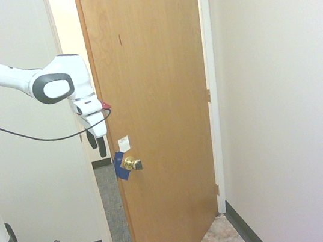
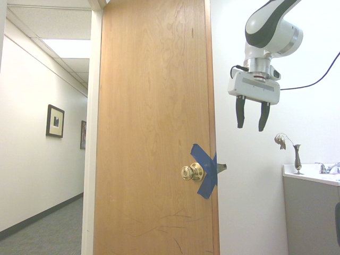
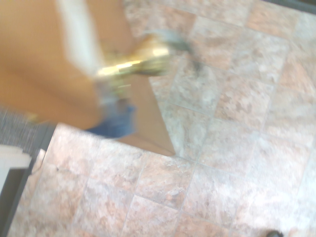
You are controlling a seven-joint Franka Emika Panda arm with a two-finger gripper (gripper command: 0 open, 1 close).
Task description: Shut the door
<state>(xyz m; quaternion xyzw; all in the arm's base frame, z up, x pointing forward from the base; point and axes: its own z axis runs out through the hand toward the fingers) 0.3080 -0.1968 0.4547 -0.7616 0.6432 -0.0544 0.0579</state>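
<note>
A white robot gripper [image 2: 253,114] hangs above knob height beside a wood-grain door [image 1: 157,115], its two dark fingers spread with nothing between them. The door stands ajar on its hinges, blue tape [image 1: 121,166] wrapped at its free edge by the brass knob [image 1: 131,163]. Behind it, carpet [image 1: 111,195] shows through the gap in the first exterior view. The task looks unfinished: the door has yet to be swung into its frame, and the latch presumably left to meet it. That same view alone gives the hinge side and a clear view of a white sticker [image 1: 123,143]; the second exterior view alone shows the parted fingers clearly, and, farther off, a framed picture [image 2: 55,121] on the corridor wall. The wrist view, blurred, adds tiled floor [image 3: 237,128] beneath the knob.
</note>
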